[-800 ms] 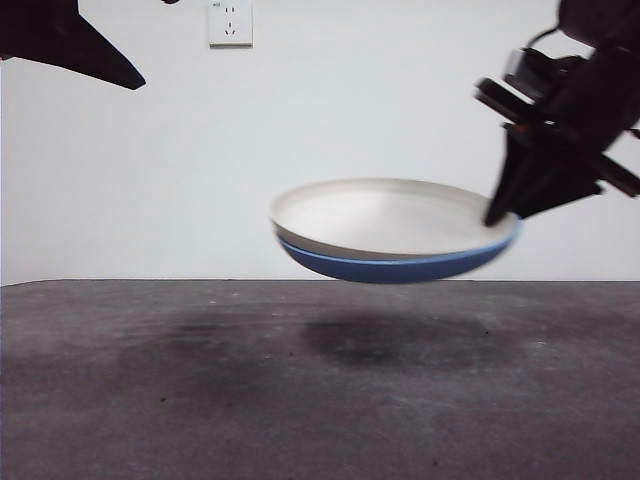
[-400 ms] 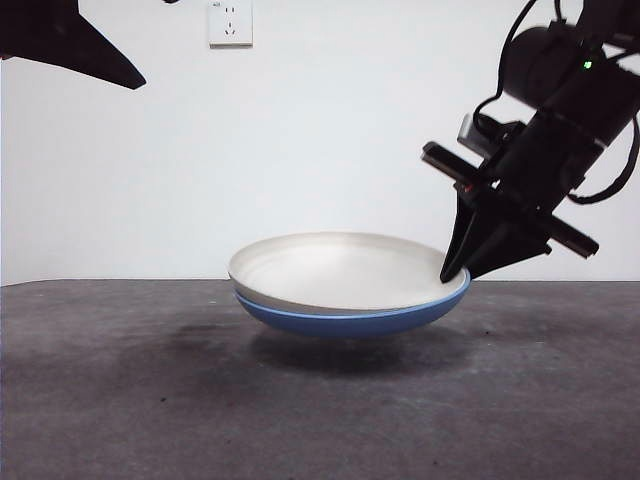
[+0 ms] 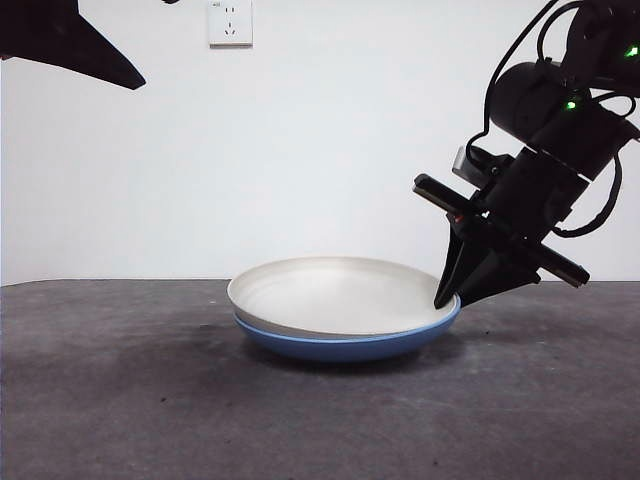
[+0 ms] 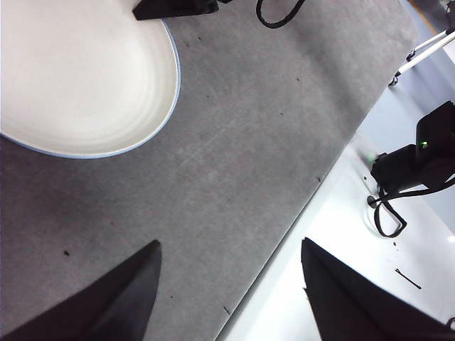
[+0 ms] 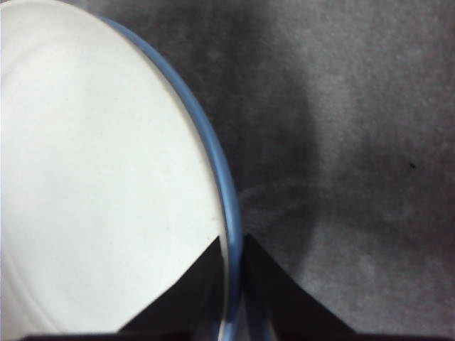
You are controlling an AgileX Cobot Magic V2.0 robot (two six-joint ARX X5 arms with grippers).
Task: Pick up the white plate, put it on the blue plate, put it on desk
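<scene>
The white plate is seen nested in the blue plate, both bowl-side up, and the stack is set on the surface a little to the right of the middle of the front view. Being round, the plates have no long axis; the rims lie close to level, with the side under the right claw seeming slightly higher. Only a thin blue band of the lower plate is shown around the white rim in both wrist views. The right claw is closed on the right-hand rim of the stacked plates, one jaw being placed inside over the white plate and the other outside against the blue one, as is shown in the right wrist view. Its arm is brought in steeply from the upper right, with cables and small green lights on it. The left claw is held well above the surface with its jaws spread apart and nothing between them; it appears in the front view only as a black tip at the upper left corner. Nothing else stands on the dark grey, mottled surface around the plates. A plain white wall is seen behind, with a wall socket near the top. Past the far edge of the surface, a pale floor with dark equipment and cables is caught in the left wrist view.
</scene>
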